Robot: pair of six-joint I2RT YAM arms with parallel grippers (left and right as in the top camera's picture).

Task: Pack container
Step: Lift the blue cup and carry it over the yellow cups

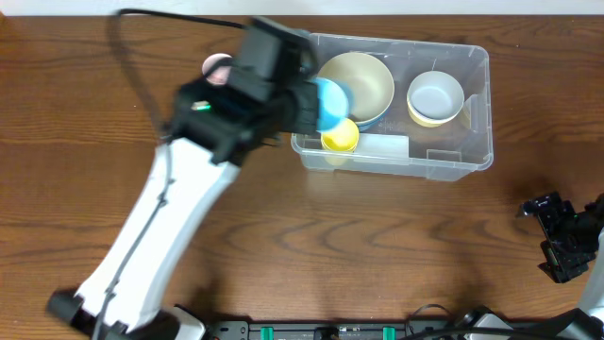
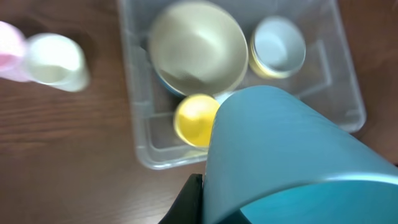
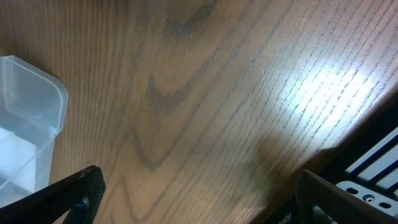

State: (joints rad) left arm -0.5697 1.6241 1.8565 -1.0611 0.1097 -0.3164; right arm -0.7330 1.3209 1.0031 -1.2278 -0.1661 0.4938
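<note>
Pack about half done: five pieces in, one in hand, two still out.

The large clear rectangular plastic container (image 1: 477,142) sits at the table's far centre and holds a big cream bowl (image 1: 357,83) in a blue one, a small white bowl in a yellow one (image 1: 435,96) and a yellow cup (image 1: 340,138). The left gripper (image 1: 304,100) grasps a blue plastic cup (image 2: 280,155) above the bin's left wall, and there looks to be free floor right of the yellow cup. A pink cup (image 1: 219,68) and a pale cup (image 2: 56,59) stand outside to the left. The right gripper (image 3: 199,199) is spread and empty, well apart.

- Left arm (image 1: 160,227) reaches from 7 o'clock up toward 1 o'clock, wrist blurred.
- Left gripper (image 1: 319,104) clamped on blue cup (image 1: 332,102).
- Right gripper (image 1: 563,236) low at 4 o'clock, fingers (image 3: 81,193) spread wide.
</note>
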